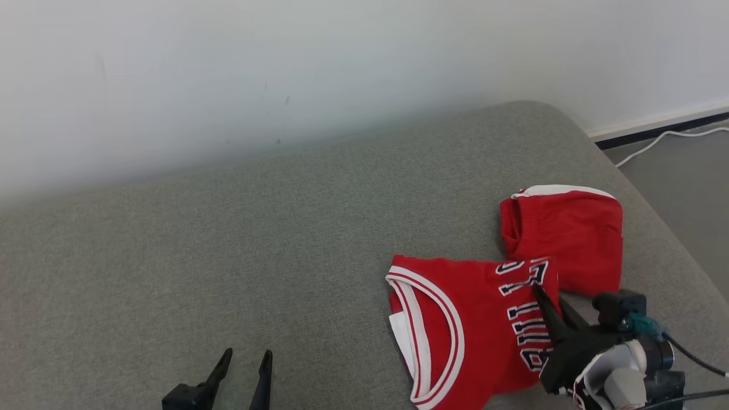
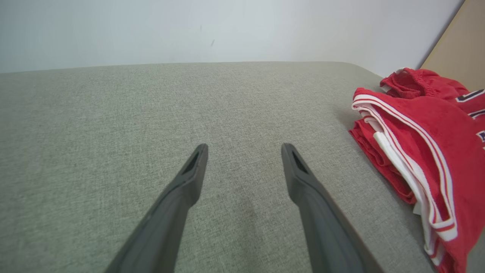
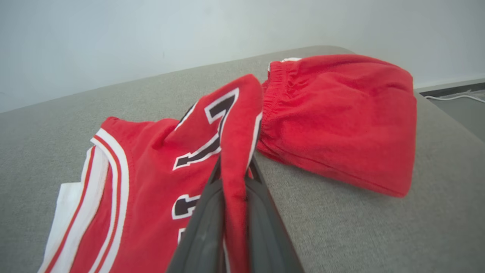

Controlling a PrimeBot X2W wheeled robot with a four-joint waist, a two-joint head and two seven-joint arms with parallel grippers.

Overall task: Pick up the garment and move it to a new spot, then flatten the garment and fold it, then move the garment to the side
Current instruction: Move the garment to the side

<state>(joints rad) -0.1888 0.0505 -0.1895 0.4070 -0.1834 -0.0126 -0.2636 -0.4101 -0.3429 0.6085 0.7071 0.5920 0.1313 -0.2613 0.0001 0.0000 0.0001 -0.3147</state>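
The garment [image 1: 472, 330] is a red basketball jersey with white trim and dark lettering, lying at the right of the grey couch seat. My right gripper [image 1: 541, 293] is shut on a raised fold of the garment [image 3: 233, 151] at its right edge, the cloth pinched between both fingers. Red shorts [image 1: 569, 239] lie just beyond it, touching the jersey. My left gripper [image 1: 248, 359] stands open and empty at the lower left, well to the left of the garment [image 2: 424, 151]; its fingers [image 2: 193, 174] hover over bare cushion.
The grey cushion [image 1: 228, 256] stretches wide to the left. A white wall [image 1: 285, 68] rises behind it. The cushion's right edge [image 1: 672, 239] drops to the floor, where a white cable [image 1: 666, 136] runs along the baseboard.
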